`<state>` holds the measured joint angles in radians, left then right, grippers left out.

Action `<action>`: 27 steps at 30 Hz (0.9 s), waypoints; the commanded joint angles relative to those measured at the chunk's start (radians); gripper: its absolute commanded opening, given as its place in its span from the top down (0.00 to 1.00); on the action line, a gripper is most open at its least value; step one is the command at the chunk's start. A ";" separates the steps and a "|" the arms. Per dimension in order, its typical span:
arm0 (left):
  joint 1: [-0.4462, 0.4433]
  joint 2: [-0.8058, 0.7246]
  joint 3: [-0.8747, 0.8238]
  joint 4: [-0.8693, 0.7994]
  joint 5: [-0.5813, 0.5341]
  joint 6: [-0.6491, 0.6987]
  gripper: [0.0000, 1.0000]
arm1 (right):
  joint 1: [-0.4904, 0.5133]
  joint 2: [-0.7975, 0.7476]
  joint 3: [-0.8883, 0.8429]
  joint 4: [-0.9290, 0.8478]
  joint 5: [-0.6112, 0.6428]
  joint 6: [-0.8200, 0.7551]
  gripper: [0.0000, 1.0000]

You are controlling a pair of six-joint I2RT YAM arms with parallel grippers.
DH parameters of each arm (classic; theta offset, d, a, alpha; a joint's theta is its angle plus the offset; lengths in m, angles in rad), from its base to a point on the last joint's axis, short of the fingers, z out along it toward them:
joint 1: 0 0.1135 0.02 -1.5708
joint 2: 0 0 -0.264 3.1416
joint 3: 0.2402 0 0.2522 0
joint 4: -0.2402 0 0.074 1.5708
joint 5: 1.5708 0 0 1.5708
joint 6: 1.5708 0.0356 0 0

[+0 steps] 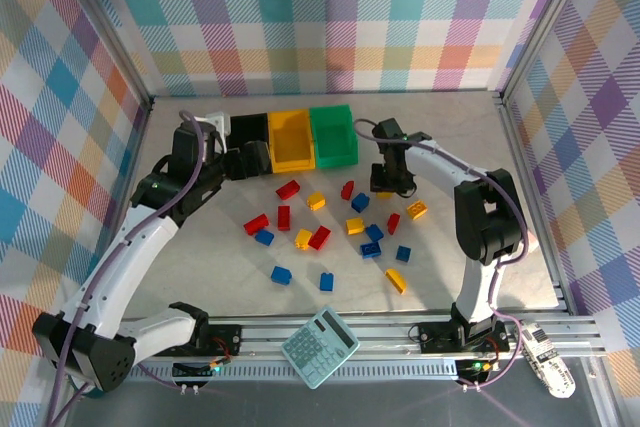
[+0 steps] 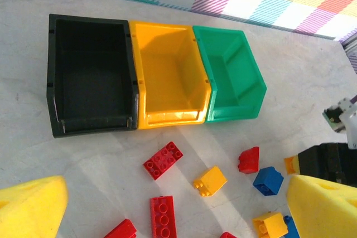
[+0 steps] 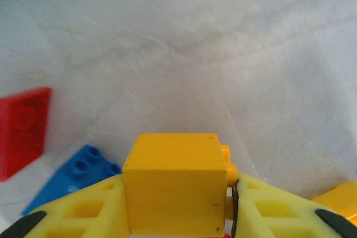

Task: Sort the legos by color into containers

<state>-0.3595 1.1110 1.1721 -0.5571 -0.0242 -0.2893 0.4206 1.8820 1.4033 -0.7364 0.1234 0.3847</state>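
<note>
Pick step, seemingly: gripping a yellow brick point(image 3: 173, 182) in the right gripper point(image 3: 178, 210), low on the table point(image 3: 234, 54) beside a blue brick point(image 3: 72, 176). Holding the left gripper point(image 2: 175, 193) wide open and empty over loose bricks point(image 2: 163, 160). Next: lift clear, carry to the yellow bin point(image 2: 170, 118) at the far side, between black bin point(image 2: 92, 124) and green bin point(image 2: 234, 112), release inside.

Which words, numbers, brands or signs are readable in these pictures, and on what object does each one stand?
No text can be read.
Teal plastic calculator: its keys carry marks, too small to read.
Black plastic bin, yellow plastic bin, green plastic bin: no label visible on them.
</note>
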 commanded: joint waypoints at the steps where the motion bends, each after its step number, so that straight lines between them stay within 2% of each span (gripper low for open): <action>1: -0.012 -0.043 -0.041 0.058 0.007 0.020 0.00 | 0.009 -0.037 0.087 -0.020 -0.017 -0.042 0.61; 9: -0.022 -0.126 -0.127 0.098 -0.045 0.002 0.00 | 0.010 0.045 0.270 0.066 -0.123 -0.080 0.62; 12: -0.024 -0.149 -0.131 0.073 -0.088 -0.005 0.00 | 0.010 0.108 0.347 0.099 -0.141 -0.085 0.62; 18: -0.024 -0.135 -0.098 -0.007 -0.091 -0.040 0.00 | 0.018 0.248 0.532 0.097 -0.158 -0.108 0.62; 24: -0.024 -0.101 -0.081 -0.063 -0.087 -0.092 0.00 | 0.018 0.365 0.699 0.080 -0.167 -0.127 0.58; 27: -0.024 -0.095 -0.075 -0.088 -0.098 -0.105 0.00 | 0.018 0.413 0.784 0.040 -0.174 -0.133 0.51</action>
<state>-0.3775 1.0145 1.0595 -0.5945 -0.0994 -0.3576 0.4328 2.2681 2.1059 -0.6628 -0.0277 0.2764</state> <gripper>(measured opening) 0.997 0.477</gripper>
